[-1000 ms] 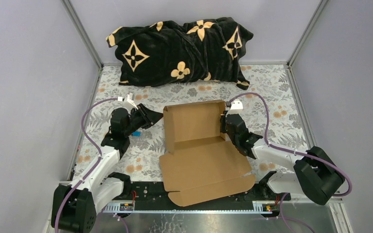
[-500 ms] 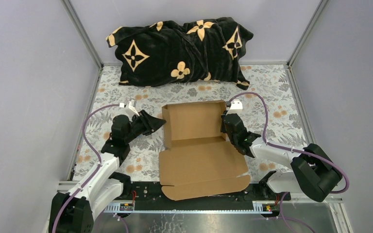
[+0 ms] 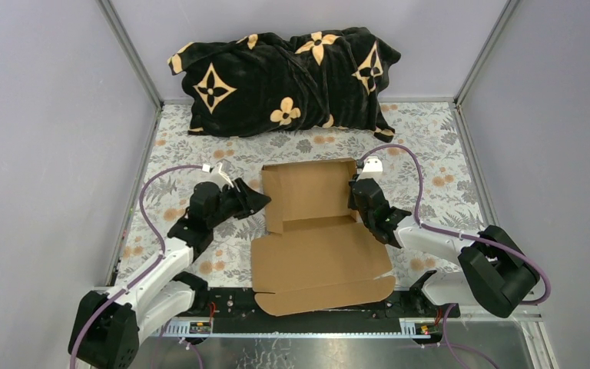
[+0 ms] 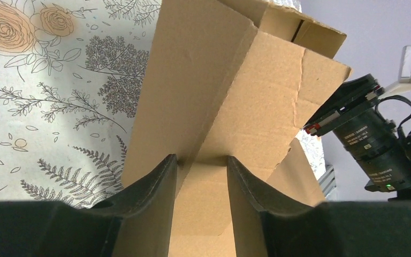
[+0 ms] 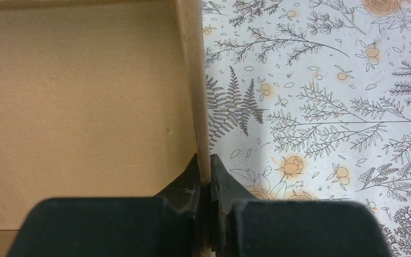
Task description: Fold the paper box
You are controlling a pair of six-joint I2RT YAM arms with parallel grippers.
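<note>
The paper box [image 3: 319,246] is a brown cardboard sheet lying in the middle of the table, its back part raised into a tray with upright walls. My right gripper [image 3: 356,200] is shut on the tray's right wall, pinching the thin cardboard edge [image 5: 192,80] between its fingertips [image 5: 204,174]. My left gripper [image 3: 261,201] is open at the tray's left wall. In the left wrist view its gripper [image 4: 200,159] has brown cardboard [image 4: 235,91] showing between and beyond the spread fingers [image 4: 150,198]. The front flap lies flat toward the arm bases.
A black pillow with gold flower marks [image 3: 284,73] lies along the back wall. The table has a floral cover [image 3: 430,146]. A metal rail [image 3: 315,327] runs along the near edge. The right arm's wrist camera [image 4: 369,139] shows beyond the box.
My left gripper has moved a little toward the arm bases, still at the box's left wall. The box has shifted slightly. My right gripper has kept its grip on the right wall.
</note>
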